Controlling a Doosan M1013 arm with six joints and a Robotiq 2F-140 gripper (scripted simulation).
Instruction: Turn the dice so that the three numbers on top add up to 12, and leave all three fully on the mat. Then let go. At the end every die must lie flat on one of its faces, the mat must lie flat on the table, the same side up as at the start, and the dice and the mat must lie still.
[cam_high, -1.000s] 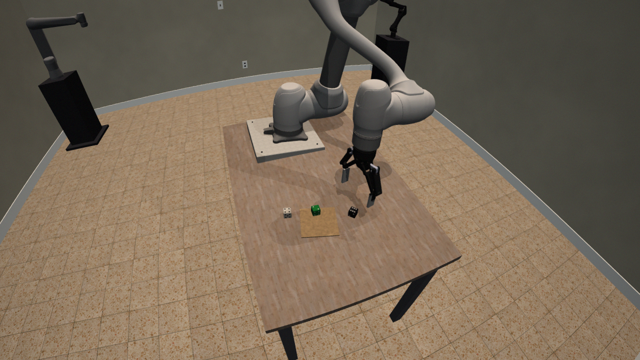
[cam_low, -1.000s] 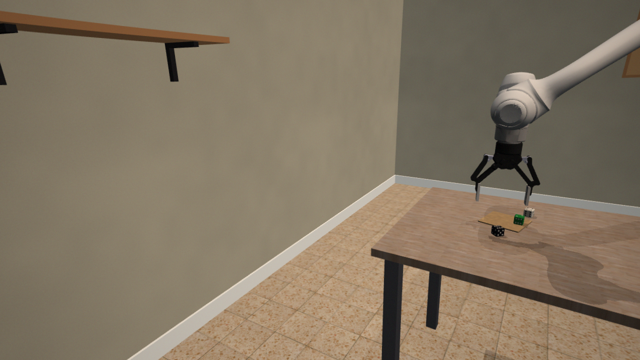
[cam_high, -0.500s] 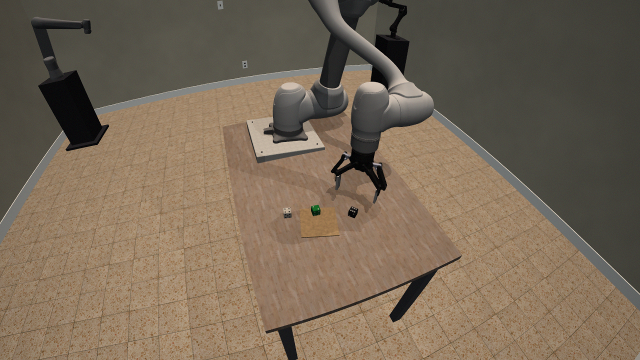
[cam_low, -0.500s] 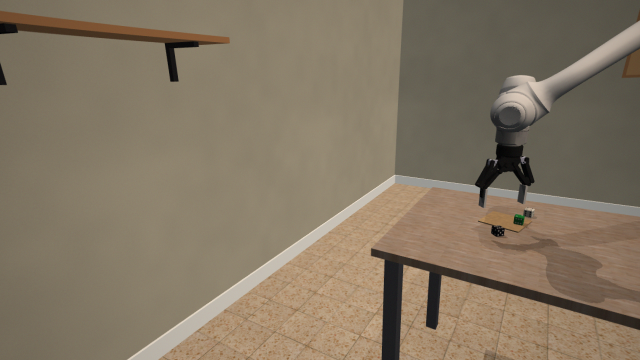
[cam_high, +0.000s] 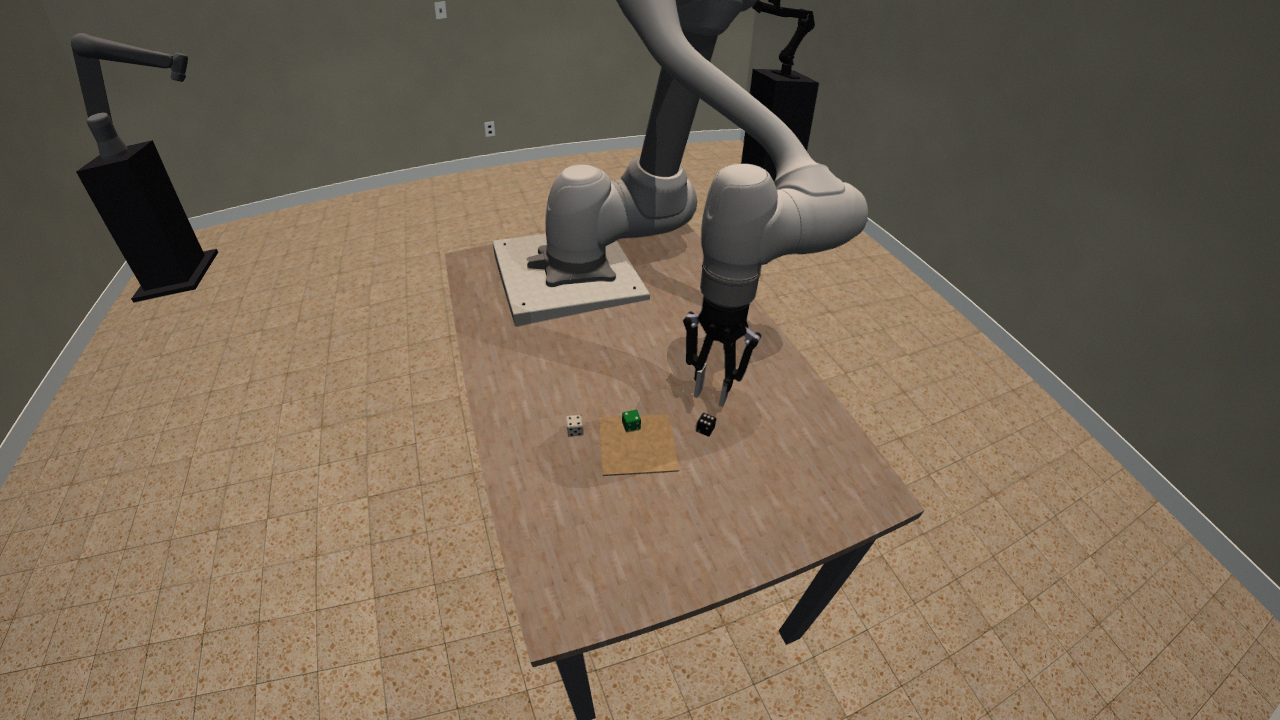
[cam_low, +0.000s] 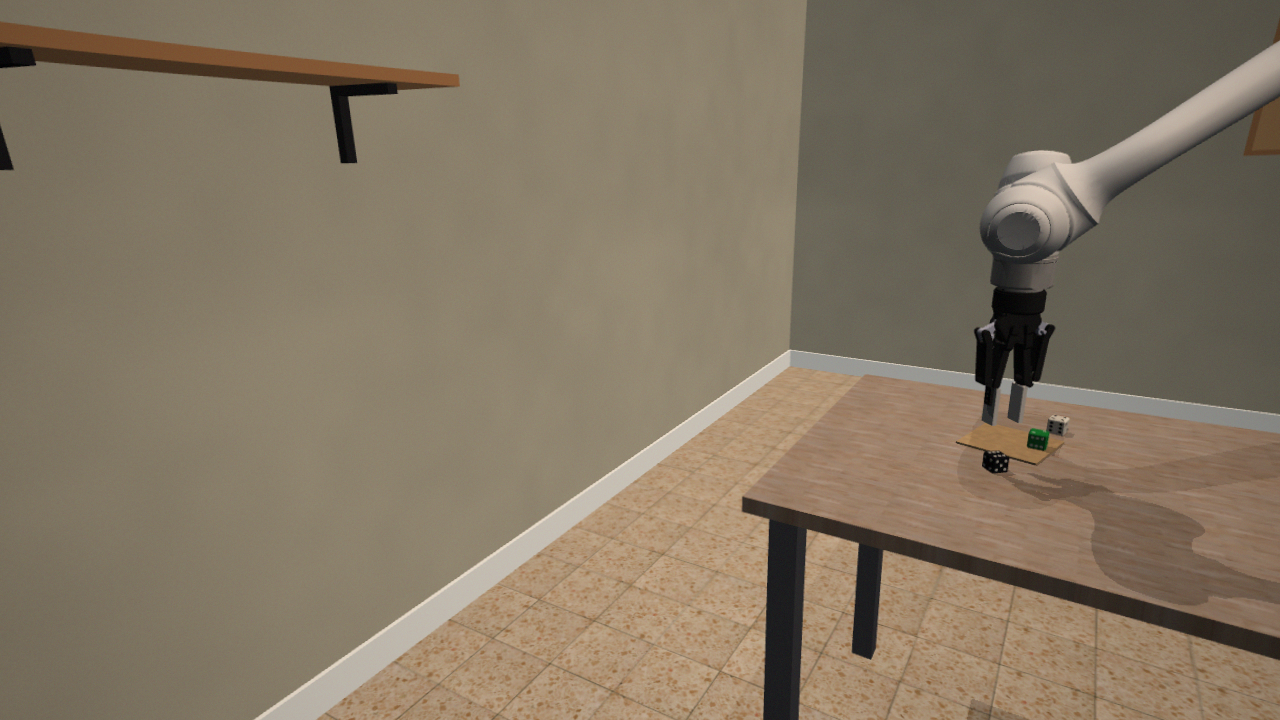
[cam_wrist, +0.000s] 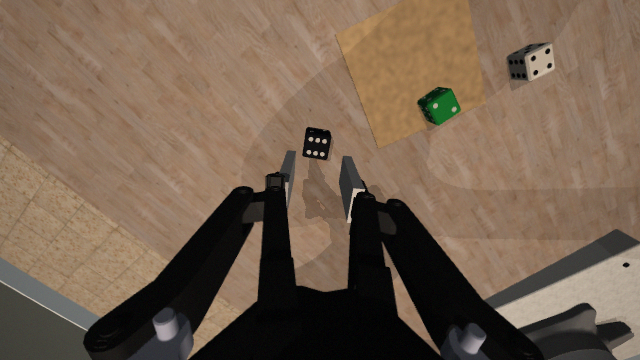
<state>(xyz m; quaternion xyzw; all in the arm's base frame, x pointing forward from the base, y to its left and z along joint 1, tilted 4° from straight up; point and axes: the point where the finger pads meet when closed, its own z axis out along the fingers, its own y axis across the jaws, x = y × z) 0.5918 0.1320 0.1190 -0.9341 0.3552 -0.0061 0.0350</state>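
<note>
A black die (cam_high: 706, 424) (cam_low: 995, 462) (cam_wrist: 317, 143) lies flat on the table beside the mat, six on top. A green die (cam_high: 631, 420) (cam_low: 1037, 439) (cam_wrist: 439, 106) lies on the tan mat (cam_high: 639, 456) (cam_low: 993, 438) (cam_wrist: 410, 65) near one edge, two on top. A white die (cam_high: 574, 425) (cam_low: 1058, 425) (cam_wrist: 532, 62) lies on the table on the mat's other side, four on top. The mat lies flat. My gripper (cam_high: 711, 398) (cam_low: 1002, 419) (cam_wrist: 318, 167) points down above the table near the black die. Its fingers stand partly apart, with nothing between them.
The wooden table (cam_high: 716, 537) (cam_low: 895, 483) (cam_wrist: 200, 100) carries the arm's pale base plate (cam_high: 572, 302) (cam_wrist: 575, 290) at its far end. A shelf (cam_low: 223, 64) is on the wall. Two other arms stand on black pedestals (cam_high: 147, 214) (cam_high: 780, 111) away from the table.
</note>
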